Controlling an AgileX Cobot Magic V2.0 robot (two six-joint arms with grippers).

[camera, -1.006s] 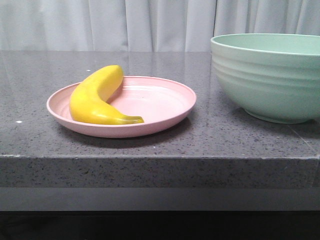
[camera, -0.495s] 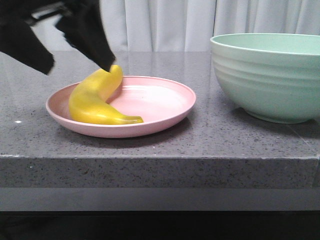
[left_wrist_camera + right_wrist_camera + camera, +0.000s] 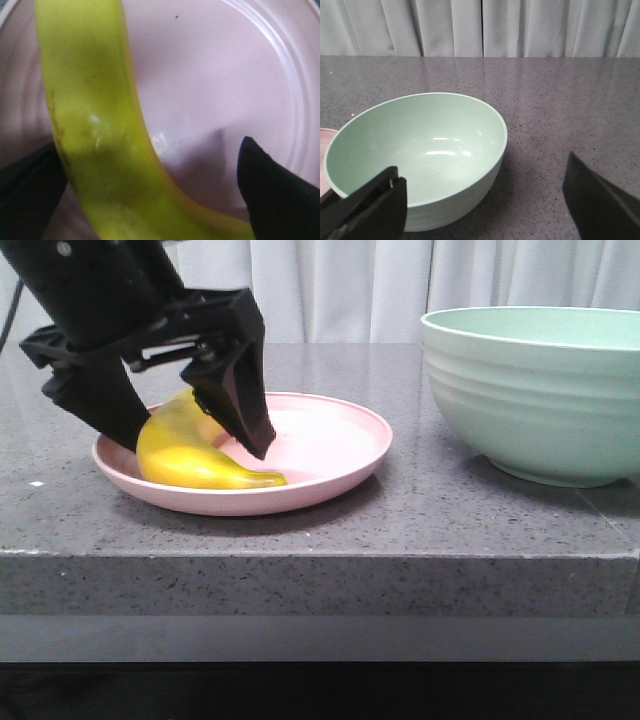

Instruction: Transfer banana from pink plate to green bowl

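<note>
Countertop (image 3: 420, 510), left gripper (image 3: 190, 435) astride banana (image 3: 190, 455)

I count one banana (image 3: 195, 455), one pink plate (image 3: 330, 445), one green bowl (image 3: 535, 390), and two grippers: the left gripper (image 3: 190, 435) over the plate, the right gripper (image 3: 485, 210) (only fingertips showing, wrist view)

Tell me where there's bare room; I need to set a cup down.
Bare grey stone counter lies between the shallow pink plate and the ribbed mint-green bowl, and behind the bowl. The plate is crowded: the left hand straddles the yellow banana.
</note>
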